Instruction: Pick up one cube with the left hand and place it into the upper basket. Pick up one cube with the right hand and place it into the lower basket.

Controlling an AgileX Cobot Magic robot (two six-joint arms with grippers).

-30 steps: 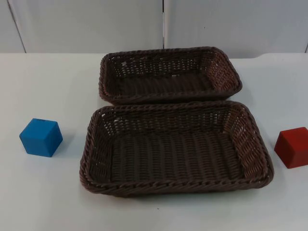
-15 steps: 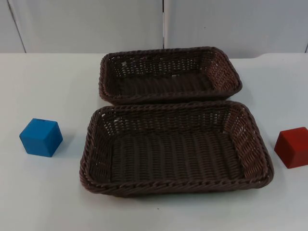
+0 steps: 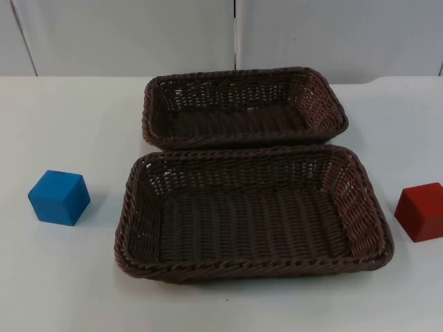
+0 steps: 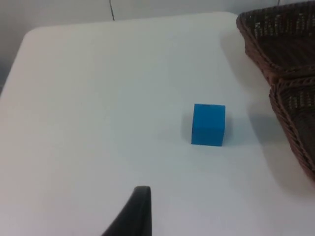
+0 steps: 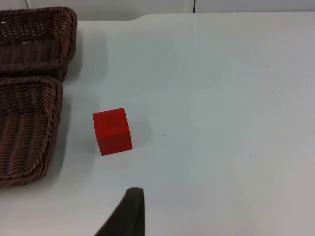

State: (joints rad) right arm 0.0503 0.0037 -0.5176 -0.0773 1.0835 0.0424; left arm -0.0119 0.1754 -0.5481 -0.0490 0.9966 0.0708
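A blue cube (image 3: 59, 197) sits on the white table left of the lower basket (image 3: 249, 268). A red cube (image 3: 421, 211) sits on the table to that basket's right. The upper basket (image 3: 243, 73) lies just behind the lower one, and both brown wicker baskets hold nothing. My left gripper (image 4: 140, 199) waits above the table, short of the blue cube (image 4: 208, 124) and apart from it. My right gripper (image 5: 132, 199) waits the same way, short of the red cube (image 5: 112, 131). Neither gripper holds anything.
The grey partition wall (image 3: 138, 34) ends the table behind the upper basket. Bare white table surrounds each cube. The basket walls (image 4: 290, 98) rise beside the blue cube, and the basket rims (image 5: 34, 83) rise beside the red cube.
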